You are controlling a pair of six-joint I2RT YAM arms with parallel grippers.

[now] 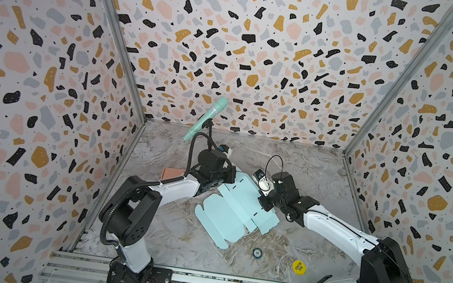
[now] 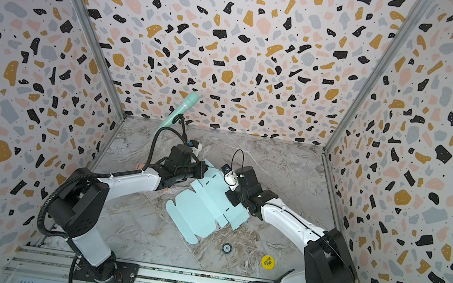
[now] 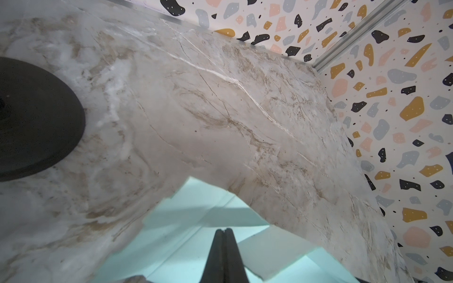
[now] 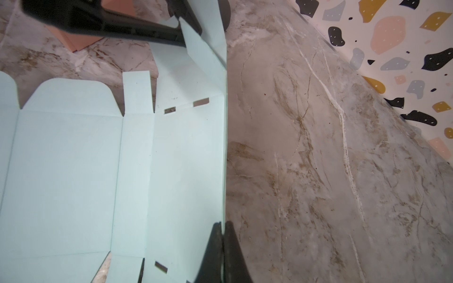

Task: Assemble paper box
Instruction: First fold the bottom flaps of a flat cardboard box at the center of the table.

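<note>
My right tool [image 4: 222,226] pinches the upturned edge of the flat, creased mint paper box blank [image 4: 73,159]; my left tool [image 3: 223,232] is clamped on its flap, over the veined marble tabletop [image 4: 318,171].

My work surface is a marble-patterned table [image 1: 292,165]. On it lies the unfolded mint box blank [image 1: 226,213], mostly flat. A salmon card [image 1: 172,173] lies beside my left arm. Nearer my bases sit a small dark chip [image 1: 256,252] and a yellow disc [image 1: 299,266], close together.
</note>
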